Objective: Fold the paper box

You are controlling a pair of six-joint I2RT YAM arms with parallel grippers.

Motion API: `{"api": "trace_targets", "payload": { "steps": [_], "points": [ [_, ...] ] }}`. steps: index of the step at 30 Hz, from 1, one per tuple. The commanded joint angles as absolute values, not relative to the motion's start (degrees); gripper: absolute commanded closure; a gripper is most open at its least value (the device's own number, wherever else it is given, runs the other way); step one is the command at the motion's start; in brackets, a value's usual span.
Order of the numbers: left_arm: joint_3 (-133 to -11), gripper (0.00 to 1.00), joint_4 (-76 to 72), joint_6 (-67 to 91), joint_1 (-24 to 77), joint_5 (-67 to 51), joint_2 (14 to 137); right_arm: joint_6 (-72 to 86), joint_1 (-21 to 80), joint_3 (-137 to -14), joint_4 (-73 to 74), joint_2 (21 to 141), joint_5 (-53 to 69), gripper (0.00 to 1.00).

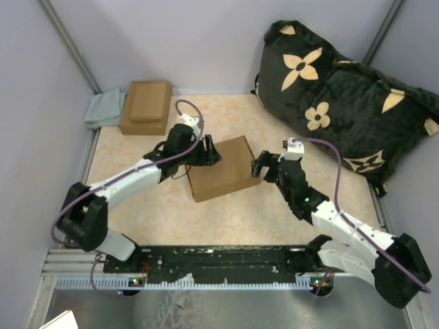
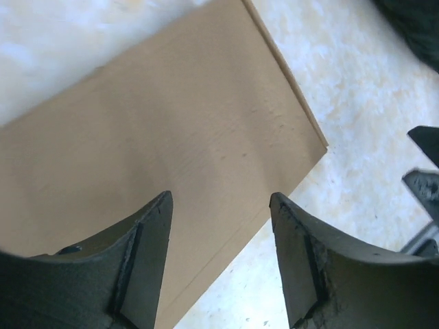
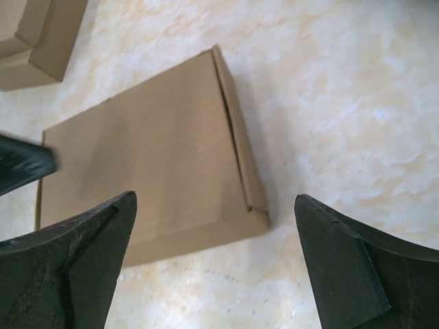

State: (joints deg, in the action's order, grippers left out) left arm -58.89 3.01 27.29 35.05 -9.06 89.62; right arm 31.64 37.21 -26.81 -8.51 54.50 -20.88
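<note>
The paper box point(image 1: 223, 168) is a plain tan mailer, closed into a shallow rectangle, lying flat mid-table. My left gripper point(image 1: 214, 152) hovers over its left far edge, open and empty; in the left wrist view the box lid point(image 2: 158, 137) fills the space past the open left gripper point(image 2: 221, 199). My right gripper point(image 1: 256, 166) is open and empty just right of the box. In the right wrist view the box point(image 3: 151, 157) lies ahead of the wide-open right gripper point(image 3: 216, 202), its side wall and corner flap showing.
A smaller brown box with a stepped lid point(image 1: 145, 106) sits at the back left beside a grey cloth point(image 1: 104, 108). A black cushion with tan flowers point(image 1: 343, 96) fills the back right. Grey walls bound the table.
</note>
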Motion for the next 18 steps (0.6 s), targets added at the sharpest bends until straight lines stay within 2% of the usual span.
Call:
{"api": "trace_targets", "payload": {
  "steps": [1, 8, 18],
  "points": [
    [-51.88, 0.32, 6.61, 29.35, 34.00, 3.71, 80.30, 27.58, 33.46, -32.71, -7.41, 59.24, -21.14, 0.01],
    [-39.82, 0.29, 5.03, 32.81, 31.88, 6.25, 72.90, 28.01, 27.86, -41.30, -5.78, 74.73, -11.88, 0.01],
    [-34.98, 0.29, 5.45, 34.08, 31.12, 8.41, 71.22, 27.47, 27.25, -42.59, -8.86, 82.26, -5.09, 0.04]
  ]
}}
